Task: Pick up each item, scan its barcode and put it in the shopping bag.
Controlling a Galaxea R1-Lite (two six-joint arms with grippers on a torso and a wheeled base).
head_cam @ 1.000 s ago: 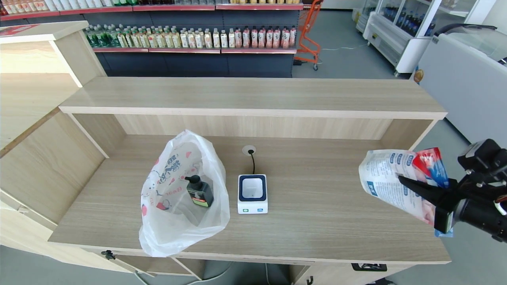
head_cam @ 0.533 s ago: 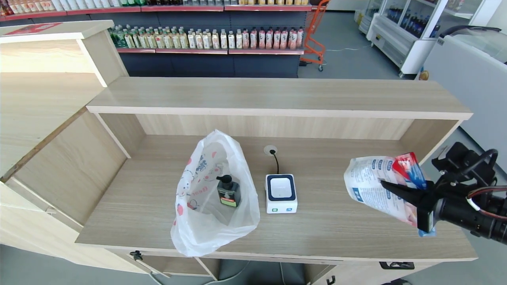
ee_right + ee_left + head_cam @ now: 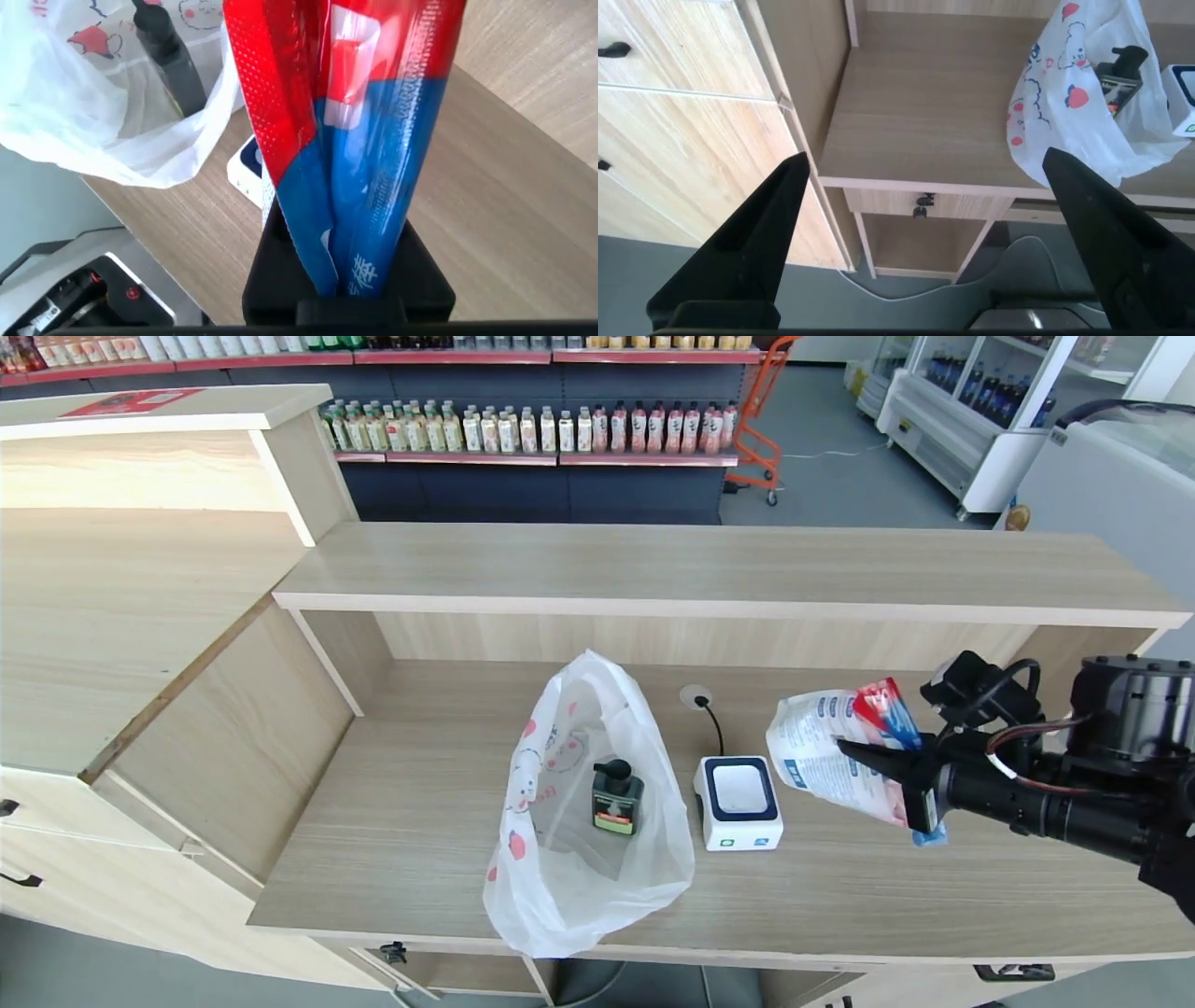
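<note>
My right gripper (image 3: pixel 878 767) is shut on a white pouch with a red and blue end (image 3: pixel 834 755), held in the air just right of the white barcode scanner (image 3: pixel 739 791). In the right wrist view the pouch (image 3: pixel 355 121) rises from the shut gripper (image 3: pixel 348 280), with the scanner (image 3: pixel 245 174) partly hidden behind it. The open white shopping bag (image 3: pixel 588 807) stands left of the scanner with a dark pump bottle (image 3: pixel 616 798) inside. My left gripper (image 3: pixel 924 233) hangs open near the counter's front edge, left of the bag (image 3: pixel 1083 103).
The wooden counter (image 3: pixel 439 803) has a raised back ledge (image 3: pixel 728 569) and a side wall on the left. The scanner's cable runs to a grommet (image 3: pixel 695 694) behind it. Drawers (image 3: pixel 682 149) lie under the counter's left part.
The head camera has turned, shifting the whole scene rightward. Relative to the scanner, my right gripper has carried the pouch leftward, from the counter's right end to just beside the scanner.
</note>
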